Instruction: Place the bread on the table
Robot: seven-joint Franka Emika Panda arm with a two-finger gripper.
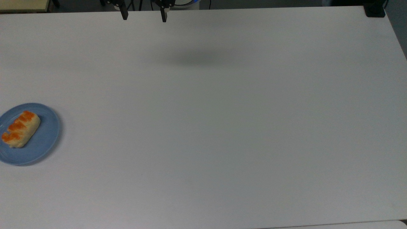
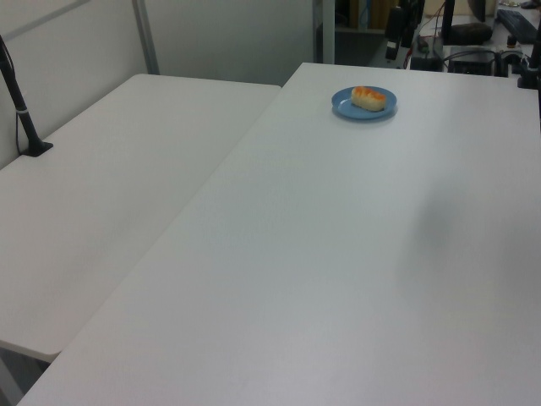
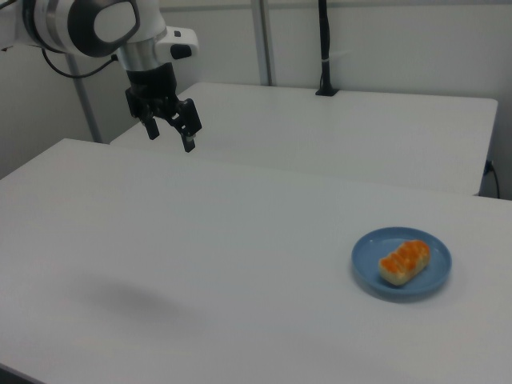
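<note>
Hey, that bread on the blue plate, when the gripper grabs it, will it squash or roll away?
The bread looks soft, so it probably dents under a firm squeeze. Its oblong body lies flat on the plate, so rolling seems unlikely. The orange glazed patches might be slightly slick.

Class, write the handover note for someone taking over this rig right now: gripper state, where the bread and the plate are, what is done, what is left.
Gripper: open, holding nothing, hanging high above the table near the top view's upper edge, far from the plate.
Bread: lying on the blue plate, which sits at the top view's left edge of the table.
Done: nothing yet; the bread is untouched.
Left: bring the gripper over to the plate, lower it, close on the bread, lift it, set it down on the bare white tabletop, and release.
</note>
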